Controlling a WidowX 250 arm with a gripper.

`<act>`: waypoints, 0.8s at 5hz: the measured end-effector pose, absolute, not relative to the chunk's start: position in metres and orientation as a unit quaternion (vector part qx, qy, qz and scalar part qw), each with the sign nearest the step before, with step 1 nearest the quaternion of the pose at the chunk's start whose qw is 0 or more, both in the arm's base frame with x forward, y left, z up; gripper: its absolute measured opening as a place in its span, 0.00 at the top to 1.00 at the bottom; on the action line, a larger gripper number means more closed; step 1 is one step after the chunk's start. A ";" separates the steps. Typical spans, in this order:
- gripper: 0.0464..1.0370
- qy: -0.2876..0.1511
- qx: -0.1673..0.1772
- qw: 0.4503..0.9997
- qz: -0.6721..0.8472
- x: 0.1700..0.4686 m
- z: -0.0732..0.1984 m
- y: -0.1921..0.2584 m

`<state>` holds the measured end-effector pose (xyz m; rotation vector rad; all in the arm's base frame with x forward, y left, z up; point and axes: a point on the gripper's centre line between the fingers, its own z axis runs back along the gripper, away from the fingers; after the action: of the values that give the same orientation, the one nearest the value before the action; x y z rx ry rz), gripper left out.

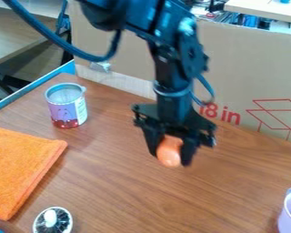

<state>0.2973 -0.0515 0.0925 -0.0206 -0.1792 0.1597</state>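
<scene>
The black gripper point(170, 157) hangs over the middle of the brown table point(233, 191), pointing down. It is shut on an orange rounded object point(169, 151), whose lower end shows between the two fingers; its upper part is hidden by the gripper. I cannot tell whether the object touches the table.
A purple and red can point(67, 105) stands at the back left, above a folded orange cloth point(20, 170). Near the front edge is a round black-and-white item point(52, 220). A lavender cup point(290, 214) stands at the right edge. A cardboard sheet point(251, 73) walls the back.
</scene>
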 end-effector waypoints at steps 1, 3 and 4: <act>0.37 -0.132 -0.030 0.980 0.146 0.315 0.097 -0.019; 0.37 -0.113 -0.013 0.969 0.220 0.354 0.079 0.036; 0.37 -0.080 0.004 0.971 0.223 0.364 0.053 0.048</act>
<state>0.3638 0.0481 0.0529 0.0074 -0.1612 0.4512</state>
